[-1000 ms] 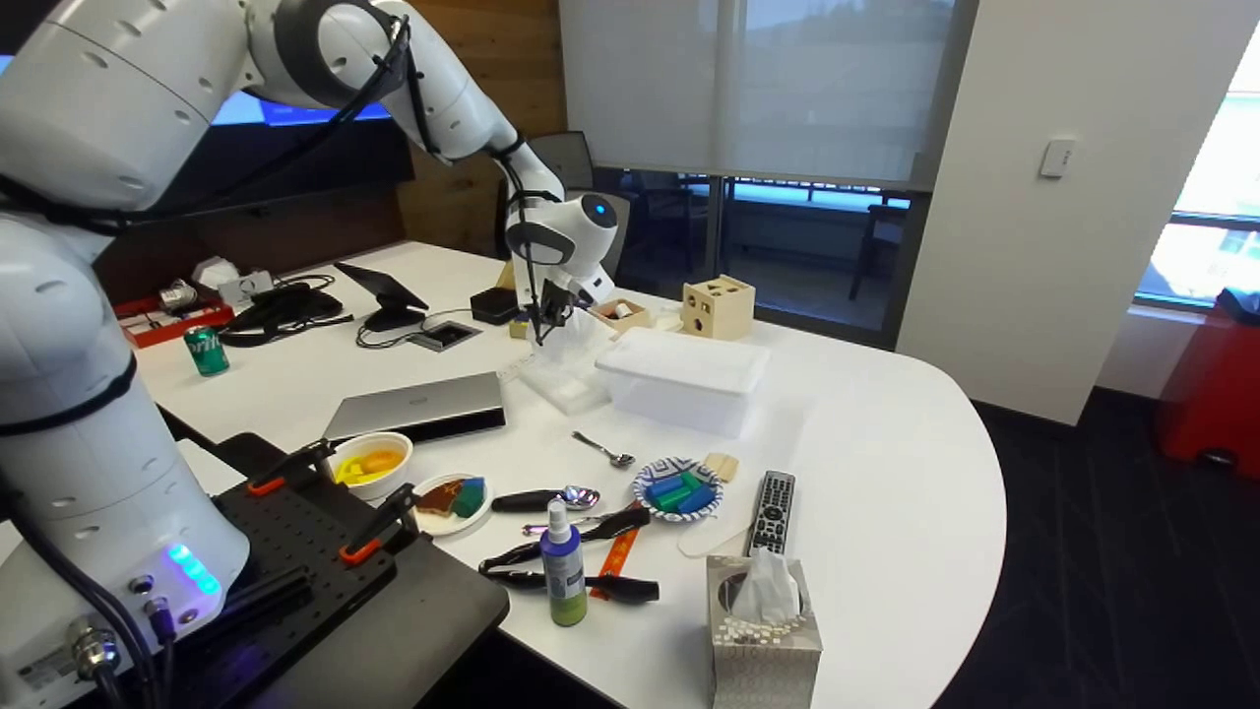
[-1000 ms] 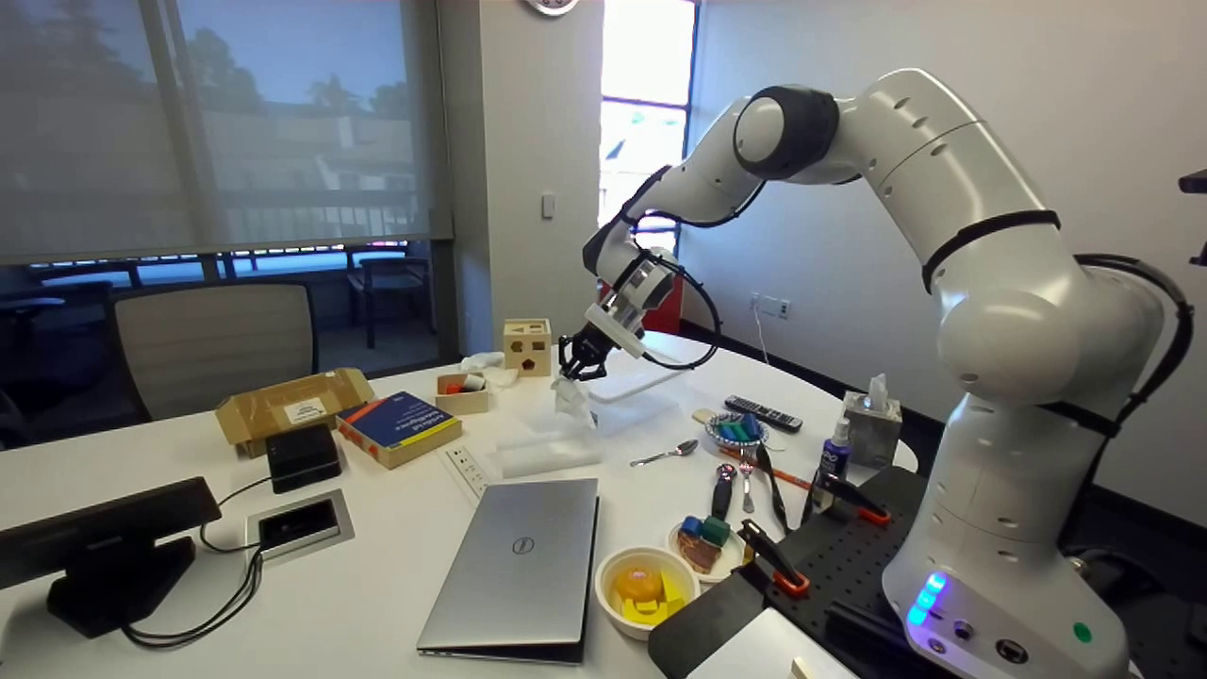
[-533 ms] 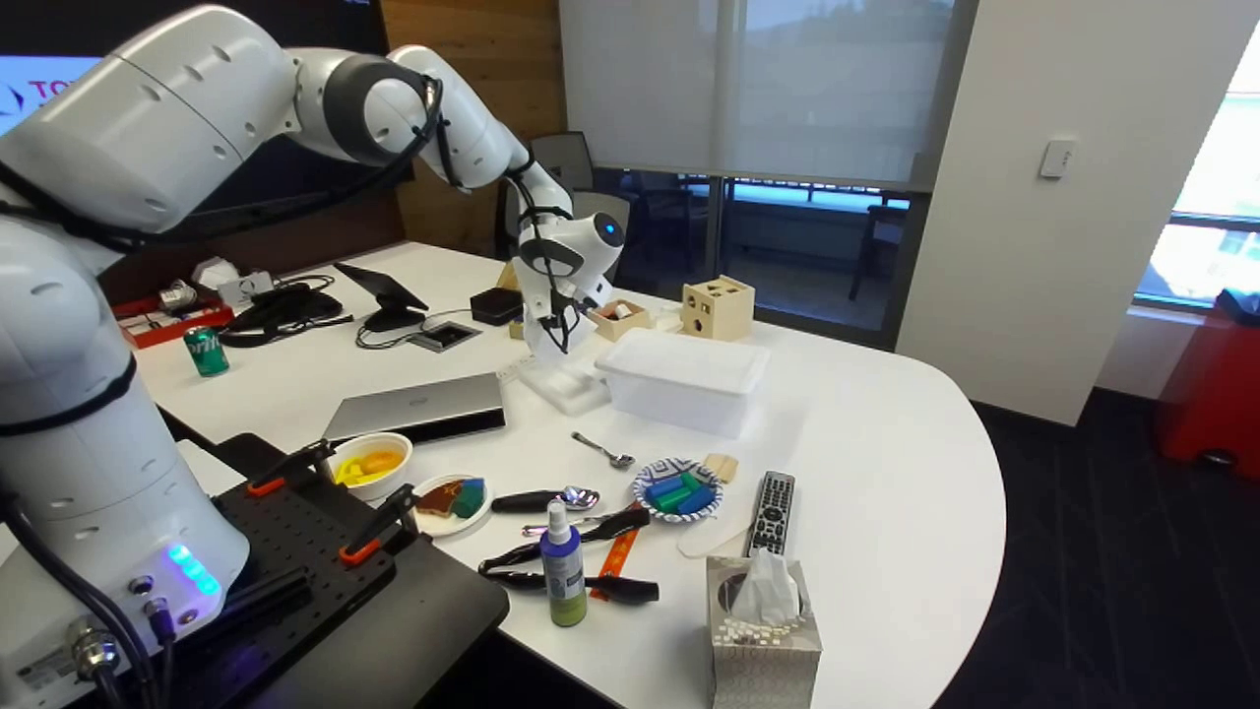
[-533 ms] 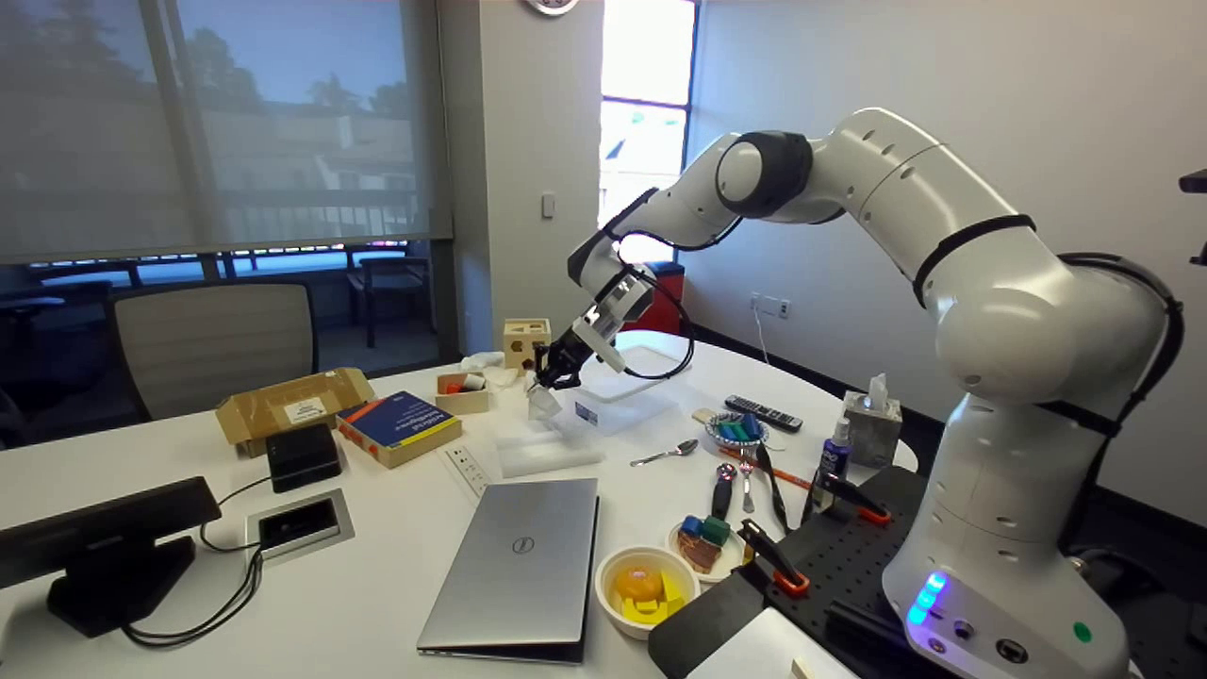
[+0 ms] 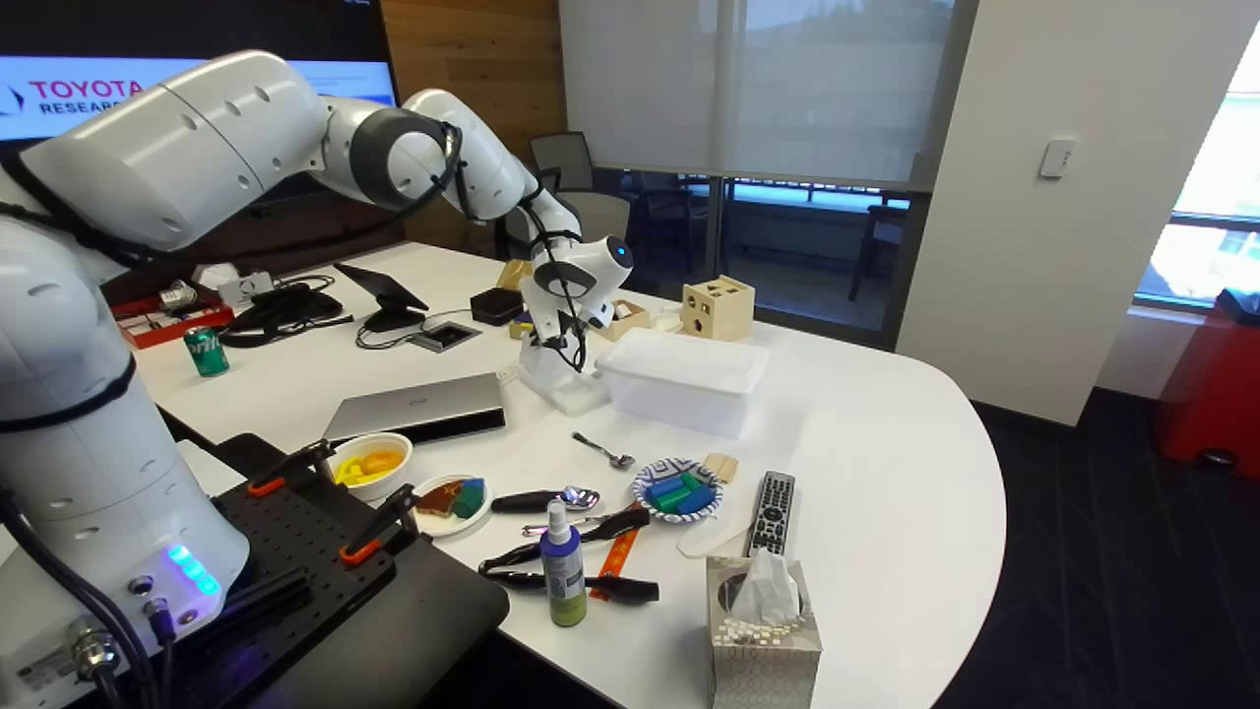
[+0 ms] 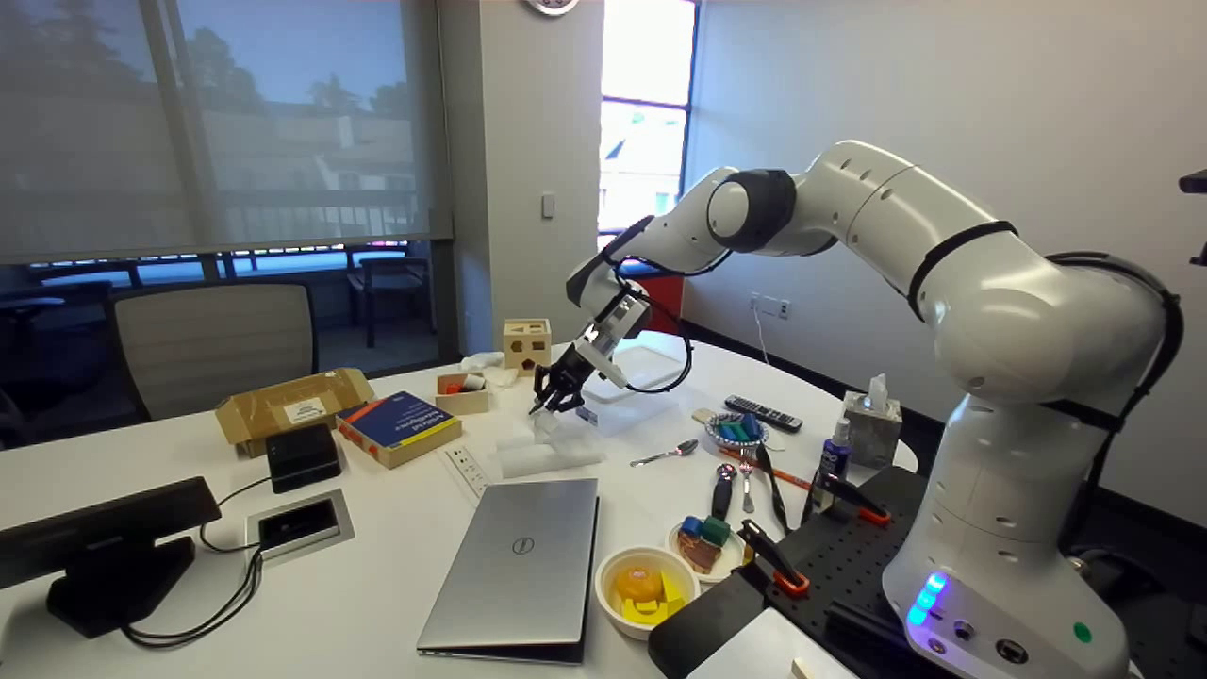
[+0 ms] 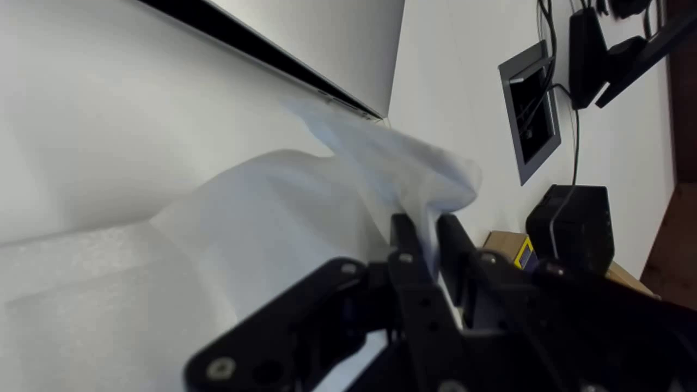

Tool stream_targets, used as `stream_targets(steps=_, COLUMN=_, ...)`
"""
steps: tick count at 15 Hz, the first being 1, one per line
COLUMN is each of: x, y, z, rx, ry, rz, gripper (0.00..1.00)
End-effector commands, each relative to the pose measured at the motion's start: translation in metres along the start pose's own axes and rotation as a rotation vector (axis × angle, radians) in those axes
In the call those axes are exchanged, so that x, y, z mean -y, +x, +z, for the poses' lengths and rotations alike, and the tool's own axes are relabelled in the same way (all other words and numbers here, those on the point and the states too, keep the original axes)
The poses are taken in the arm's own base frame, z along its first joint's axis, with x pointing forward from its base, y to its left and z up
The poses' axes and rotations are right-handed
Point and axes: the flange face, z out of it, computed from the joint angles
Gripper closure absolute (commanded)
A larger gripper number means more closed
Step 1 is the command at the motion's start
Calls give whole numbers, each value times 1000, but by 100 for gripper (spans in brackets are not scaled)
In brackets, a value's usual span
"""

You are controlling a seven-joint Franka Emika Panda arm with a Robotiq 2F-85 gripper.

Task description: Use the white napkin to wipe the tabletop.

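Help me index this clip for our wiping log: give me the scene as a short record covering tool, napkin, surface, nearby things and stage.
tool: gripper, slightly open and opening
held: white napkin, between the gripper's fingers, loose folds spreading out
surface: white tabletop, rounded edge
contact: cannot tell whether the napkin touches the tabletop
near gripper: flat white block, translucent lidded bin
elsewhere on table: silver laptop, remote, tissue box, spray bottle
stage: napkin being released; whether wiping is under way, unclear
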Motion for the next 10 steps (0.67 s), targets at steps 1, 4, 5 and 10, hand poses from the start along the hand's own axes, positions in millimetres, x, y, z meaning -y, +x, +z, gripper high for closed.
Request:
stream_targets(steps=1, x=8, y=9, z=-2, rx=34, ry=-76, rz=10, gripper=50)
stream_targets(steps=4, x=15, y=12, z=-8, rx=30, ry=-155, rz=18, gripper=28)
stream_targets(steps=5, x=18, y=12, z=-11, rx=27, ry=-177, rz=18, gripper=21)
stream_targets(steps=10, x=27, y=16, z=-18, rx=23, ry=-254, rz=7, gripper=0)
